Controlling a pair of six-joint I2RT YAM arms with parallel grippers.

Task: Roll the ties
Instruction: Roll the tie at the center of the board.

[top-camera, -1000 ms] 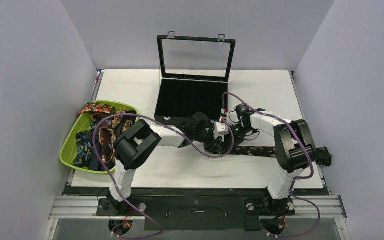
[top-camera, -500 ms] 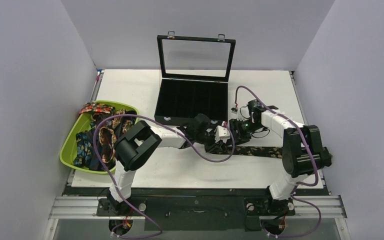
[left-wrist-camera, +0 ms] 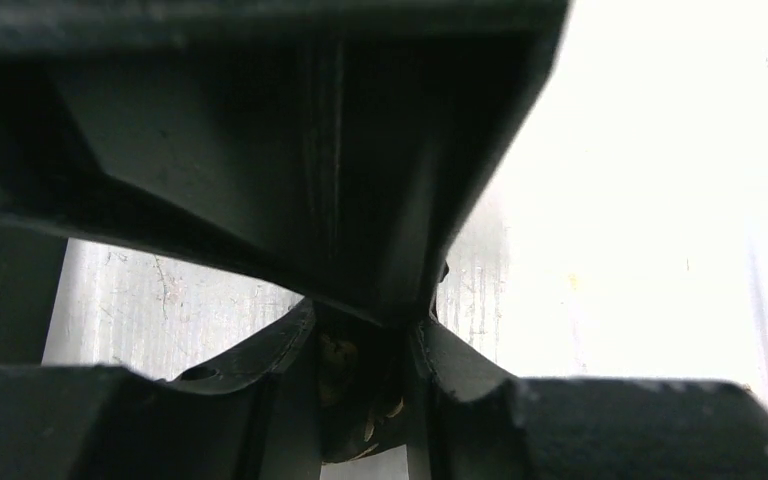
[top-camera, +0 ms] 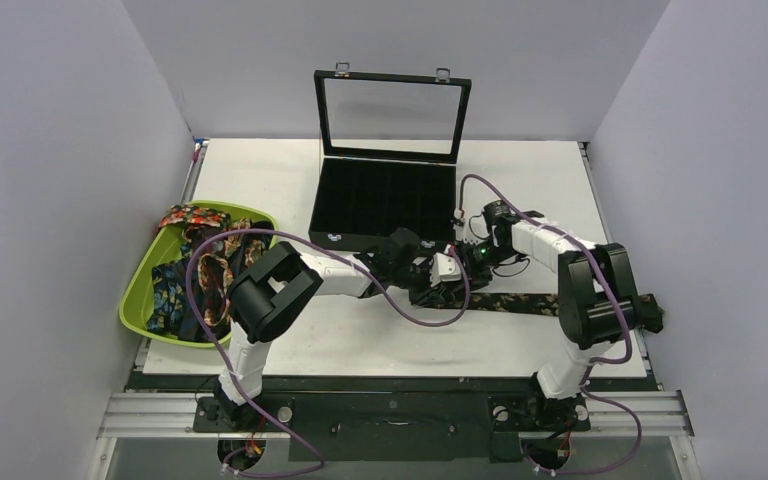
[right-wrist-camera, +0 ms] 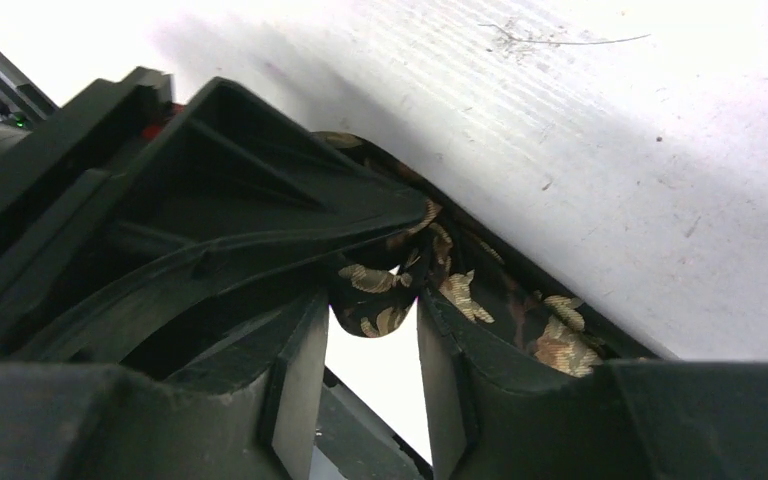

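Since a second ago the right gripper (right-wrist-camera: 372, 340) has risen slightly and parted its jaws, with a fold of the floral tie (top-camera: 515, 300) loose between them. The left gripper (left-wrist-camera: 362, 400) pinches the rolled end narrowly, probably anchoring it while the right regrips. The tail lies along the tabletop (top-camera: 290, 180) and hangs over its right edge. The open black case (top-camera: 380, 238) crowds in just behind, and the green bin (top-camera: 140, 300) sits well apart.

Top cam: fixed, high behind arm bases (top-camera: 228, 398), looks down-forward, far, whole white bench (top-camera: 260, 180) in frame. Left wrist cam: looks along left hand (left-wrist-camera: 362, 400), extremely close, bench behind. Right wrist cam: along right hand (right-wrist-camera: 370, 390), close, low over bench. Shared by all: dark tan-gold floral fabric tie (right-wrist-camera: 460, 290), mid-bench.
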